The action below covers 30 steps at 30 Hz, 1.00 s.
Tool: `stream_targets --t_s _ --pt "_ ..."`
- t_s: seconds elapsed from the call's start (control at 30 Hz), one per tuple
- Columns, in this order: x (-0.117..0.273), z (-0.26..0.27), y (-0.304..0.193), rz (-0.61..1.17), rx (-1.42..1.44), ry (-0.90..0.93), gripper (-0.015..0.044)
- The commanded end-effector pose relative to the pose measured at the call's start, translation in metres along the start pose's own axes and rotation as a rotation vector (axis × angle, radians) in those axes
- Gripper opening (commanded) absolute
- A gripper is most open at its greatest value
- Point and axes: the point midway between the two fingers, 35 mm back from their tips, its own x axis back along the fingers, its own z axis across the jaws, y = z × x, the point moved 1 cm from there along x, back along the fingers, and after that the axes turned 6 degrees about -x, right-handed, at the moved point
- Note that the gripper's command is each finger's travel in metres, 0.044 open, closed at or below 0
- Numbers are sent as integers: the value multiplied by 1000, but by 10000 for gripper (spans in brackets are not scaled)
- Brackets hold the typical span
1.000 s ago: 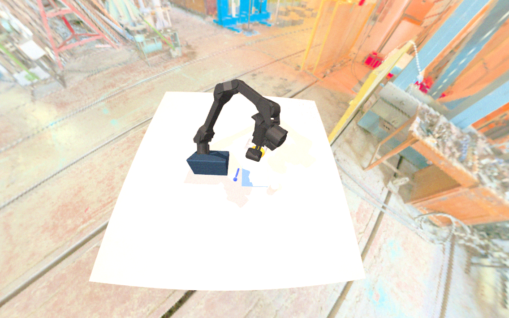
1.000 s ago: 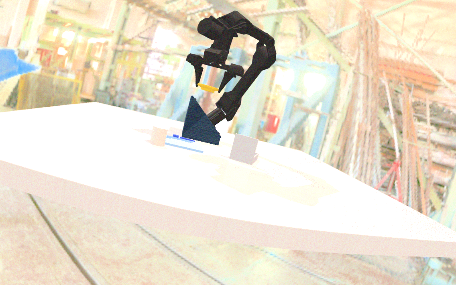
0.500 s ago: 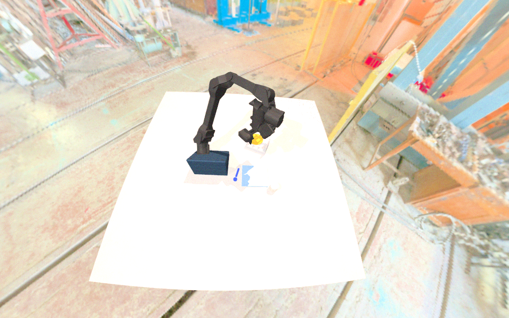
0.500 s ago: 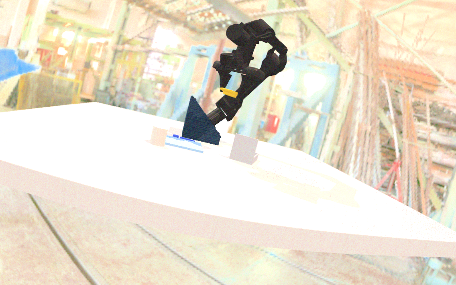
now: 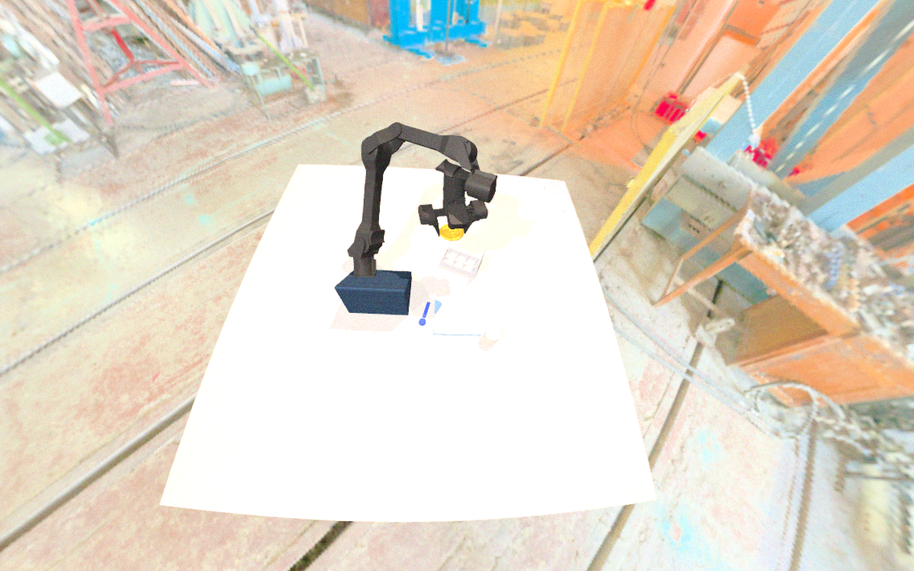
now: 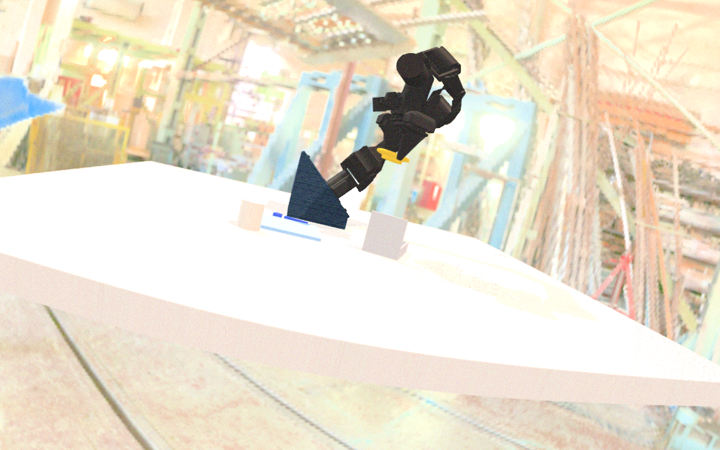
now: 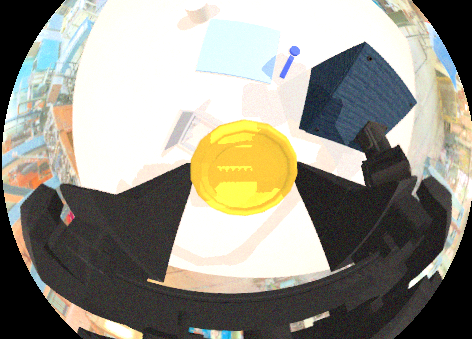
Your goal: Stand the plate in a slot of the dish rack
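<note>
My jaws (image 5: 451, 231) (image 6: 392, 155) are closed on the yellow plate (image 5: 451, 232) (image 6: 393, 156) (image 7: 244, 167), one finger at either side of its rim, and the plate is up in the air, well above the table (image 5: 403, 425) (image 6: 295, 313) (image 7: 130, 85). Seen from the top view, I have it out toward the far edge of the table, right of the table's middle line, beyond the small pale dish rack (image 5: 462, 261) (image 6: 386, 234) (image 7: 186, 130). The rack lies between the plate and the table's near edge, well in from the far right corner.

What the coming move turns on, I judge, is the plate's tilt against the slots. The plate lies across my fingers, its face turned up to my wrist view, and the exterior view shows it nearly flat, only a little tipped. To stand between rails it must come up on edge, its flat face in line with a slot (the grip across the rim should let me roll it that way). Then it has to travel back over the rack and down.

Some things I can't make out. The rack is washed out almost to the table's white, so the separate rails are faint from the top, and in the exterior view its tall panel hides them. In my wrist view the plate may cover part of the rack. Just how the rim sits against my fingertips is too dark to tell.
</note>
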Motion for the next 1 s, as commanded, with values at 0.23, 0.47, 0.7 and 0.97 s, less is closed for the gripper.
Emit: stream_targets --t_s 0.23,0.47,0.7,0.97 --pt "-2 -25 -50 0 -393 16 0" --pt "-3 -36 -66 3 -547 23 0" --pt "-5 -37 -65 -12 -534 20 0" --pt "-31 -39 -54 -182 -384 6 0"
